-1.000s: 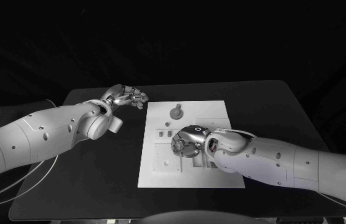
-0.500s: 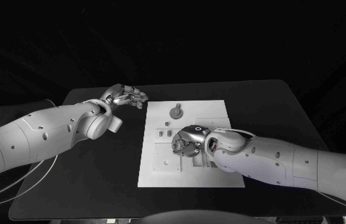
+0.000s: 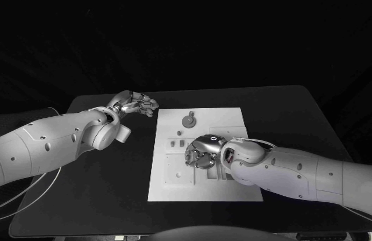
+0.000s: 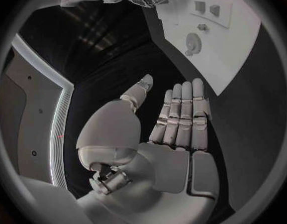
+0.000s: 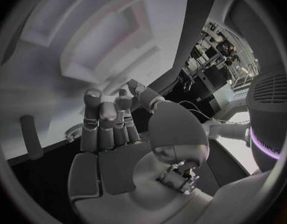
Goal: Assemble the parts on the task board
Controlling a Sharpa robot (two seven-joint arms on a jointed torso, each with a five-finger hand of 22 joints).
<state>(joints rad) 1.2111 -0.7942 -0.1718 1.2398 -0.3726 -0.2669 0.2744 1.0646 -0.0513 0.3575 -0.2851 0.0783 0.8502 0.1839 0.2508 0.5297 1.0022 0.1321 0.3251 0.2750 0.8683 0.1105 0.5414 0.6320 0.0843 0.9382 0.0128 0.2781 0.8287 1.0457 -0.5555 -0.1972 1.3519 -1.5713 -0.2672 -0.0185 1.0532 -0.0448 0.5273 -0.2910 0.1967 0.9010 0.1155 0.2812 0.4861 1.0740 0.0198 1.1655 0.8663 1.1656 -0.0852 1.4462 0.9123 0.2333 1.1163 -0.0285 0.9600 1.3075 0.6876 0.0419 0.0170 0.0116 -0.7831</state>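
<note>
With the silver right hand (image 3: pixel 201 154) curled low over the middle of the flat white task board (image 3: pixel 233 117), whether clasping a part I cannot tell, it risks knocking the round grey part (image 3: pixel 189 121) at twelve o'clock, while the left hand (image 3: pixel 136 103) waits empty, fingers extended, at ten o'clock.

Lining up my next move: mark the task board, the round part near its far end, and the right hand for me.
task board (image 3: pixel 233 190), head view, bare near corner of the white plate.
round part (image 3: pixel 189 121), head view, middle of its disc.
right hand (image 3: pixel 203 154), head view, back of the hand over the board.
</note>
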